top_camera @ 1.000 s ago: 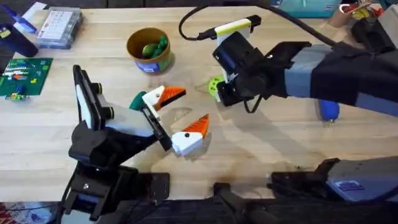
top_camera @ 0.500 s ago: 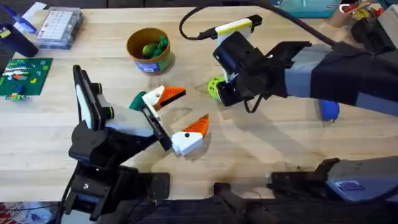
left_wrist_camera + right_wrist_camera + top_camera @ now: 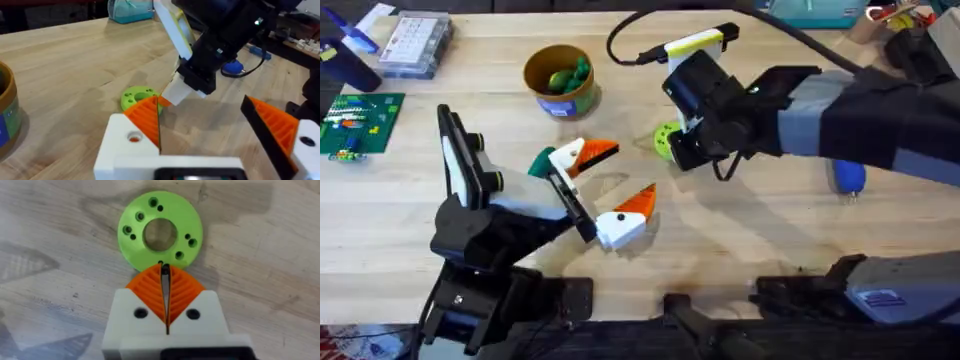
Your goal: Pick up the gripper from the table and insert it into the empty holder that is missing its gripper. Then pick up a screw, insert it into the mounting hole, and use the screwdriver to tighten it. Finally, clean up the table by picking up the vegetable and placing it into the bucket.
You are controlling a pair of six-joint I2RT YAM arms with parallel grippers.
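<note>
One flat lime-green ring (image 3: 160, 230) lies on the worktop (image 3: 750, 240), touching the pinched-together, empty right tool (image 3: 165, 287) tips. Likely light, rigid, low-lying; best to pinch across its rim.

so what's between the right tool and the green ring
Nothing: in the right wrist view the right tool, shut, sits right at the green ring's edge on bare wood.

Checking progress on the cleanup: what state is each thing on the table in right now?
green ring: flat on the table, not held, outside the bucket.
bucket: upright, green toys inside.
right pincer: shut, tips at the green ring's edge.
left pincer: open, holding nothing.
screwdriver: lying on the table, partly behind the right arm.
</note>
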